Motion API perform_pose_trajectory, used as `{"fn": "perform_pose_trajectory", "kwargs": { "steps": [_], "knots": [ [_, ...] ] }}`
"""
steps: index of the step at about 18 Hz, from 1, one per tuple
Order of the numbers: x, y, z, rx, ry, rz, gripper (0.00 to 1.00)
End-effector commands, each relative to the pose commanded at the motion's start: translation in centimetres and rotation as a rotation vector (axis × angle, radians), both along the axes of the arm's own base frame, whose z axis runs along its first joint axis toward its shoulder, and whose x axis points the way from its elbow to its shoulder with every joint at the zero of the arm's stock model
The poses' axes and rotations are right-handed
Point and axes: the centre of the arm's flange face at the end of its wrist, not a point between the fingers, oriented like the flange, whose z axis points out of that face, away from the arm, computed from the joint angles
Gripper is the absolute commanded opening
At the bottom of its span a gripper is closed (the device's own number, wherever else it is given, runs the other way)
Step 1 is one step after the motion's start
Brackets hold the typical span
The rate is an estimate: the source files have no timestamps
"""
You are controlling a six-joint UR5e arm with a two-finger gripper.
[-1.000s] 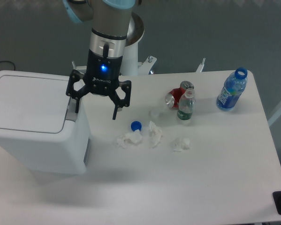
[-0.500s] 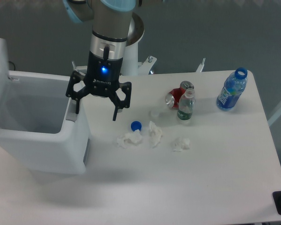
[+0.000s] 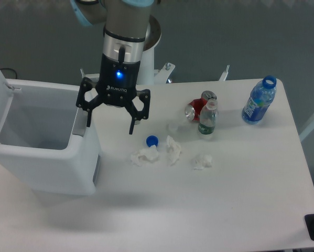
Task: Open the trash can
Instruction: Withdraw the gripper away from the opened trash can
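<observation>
The trash can (image 3: 41,152) stands at the bench's (image 3: 240,210) left edge, lid raised at its far left. The hand (image 3: 109,119) hangs over the can's right rim. To its right lie a bottle cap (image 3: 152,140) and crumpled tissues (image 3: 170,152); behind them, a tipped can (image 3: 196,107) touches a small bottle (image 3: 208,118). Another bottle (image 3: 259,101) stands far right.

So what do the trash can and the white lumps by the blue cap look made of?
Trash can: likely white plastic, smooth with a slight sheen, moulded rounded corners. White lumps: probably crumpled tissue or paper, matte, with irregular creases. Blue cap: seemingly plastic.
</observation>
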Motion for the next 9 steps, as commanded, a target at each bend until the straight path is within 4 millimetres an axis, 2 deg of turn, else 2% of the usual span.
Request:
{"fn": "perform_pose_trajectory", "kwargs": {
  "steps": [2,7,9],
  "knots": [
    [-0.6,-0.4,-0.4,-0.023,0.078,-0.098,1.0],
    [-2.6,-1.6,-0.8,-0.109,0.212,-0.164,1.0],
    [-3.2,-1.7,-1.6,-0.161,0.258,-0.209,1.0]
  ]
}}
